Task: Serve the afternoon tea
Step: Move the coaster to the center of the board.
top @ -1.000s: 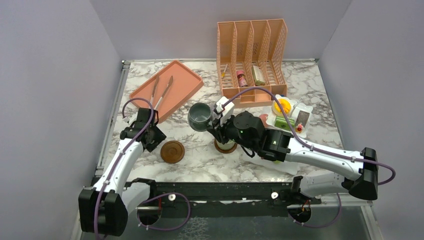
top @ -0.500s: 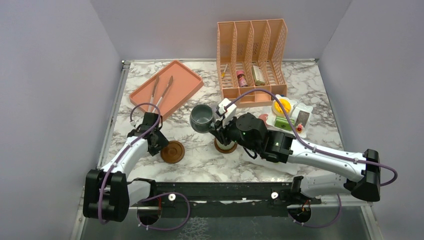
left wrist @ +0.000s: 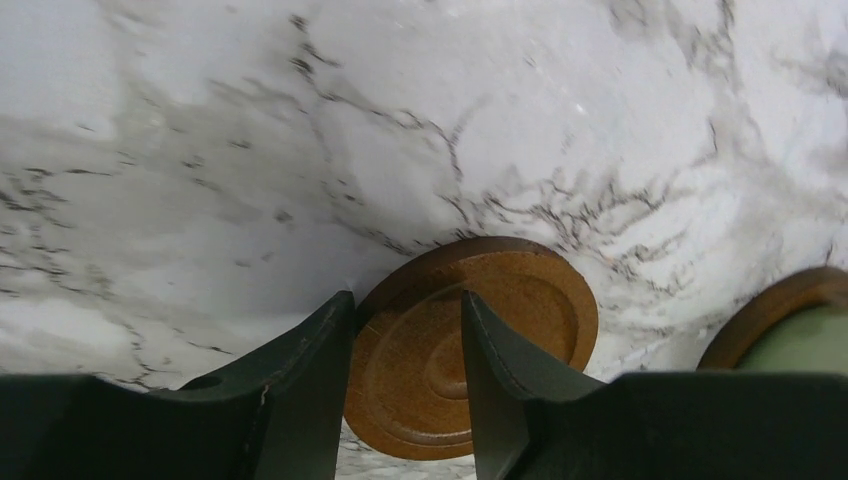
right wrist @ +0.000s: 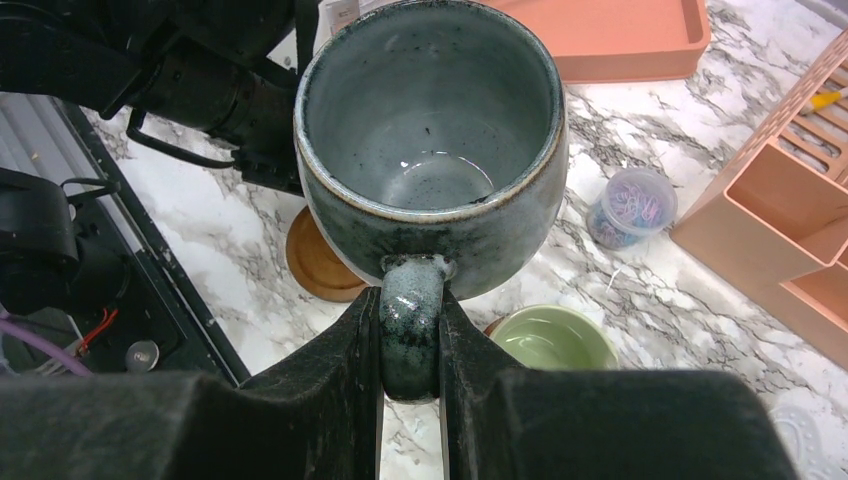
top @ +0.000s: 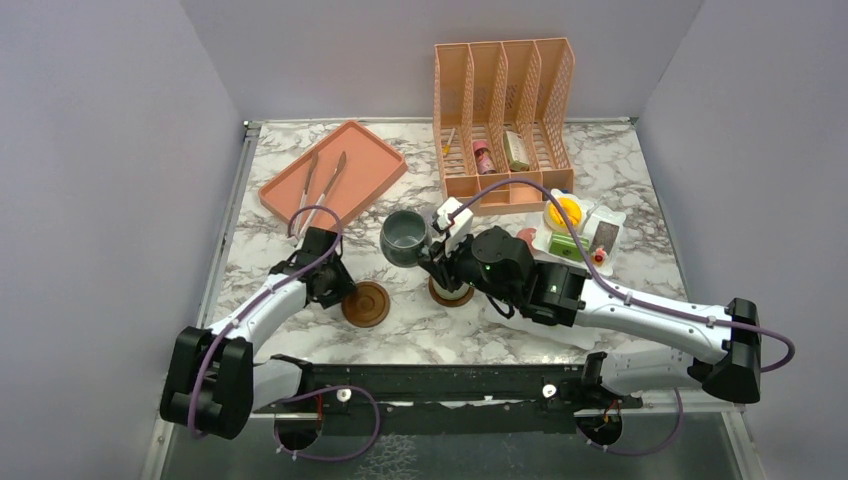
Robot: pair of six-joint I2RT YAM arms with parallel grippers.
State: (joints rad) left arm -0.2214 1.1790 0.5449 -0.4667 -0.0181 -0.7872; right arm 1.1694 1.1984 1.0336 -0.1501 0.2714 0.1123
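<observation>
My right gripper (top: 430, 246) (right wrist: 410, 300) is shut on the handle of the grey-blue mug (top: 403, 236) (right wrist: 432, 150), holding it upright and empty above the table. Below it the pale green mug (top: 452, 290) (right wrist: 553, 338) (left wrist: 805, 340) stands on a brown coaster (left wrist: 765, 310). My left gripper (top: 341, 290) (left wrist: 405, 300) is low over the other brown coaster (top: 366, 304) (left wrist: 520, 300) (right wrist: 320, 265), jaws apart, one finger against its left rim and the other over its middle. Toy cakes and a yellow donut (top: 566, 212) lie at the right.
A pink tray (top: 375, 165) holding tongs lies at the back left. An orange file organiser (top: 505, 100) stands at the back. The treats rest on a clear tray (top: 612, 218). A tiny clear lilac cup (right wrist: 630, 205) sits near the organiser.
My left gripper has swung right and down onto the free coaster, and the coaster has slid right towards the green mug. The right arm has barely moved with the grey-blue mug.
</observation>
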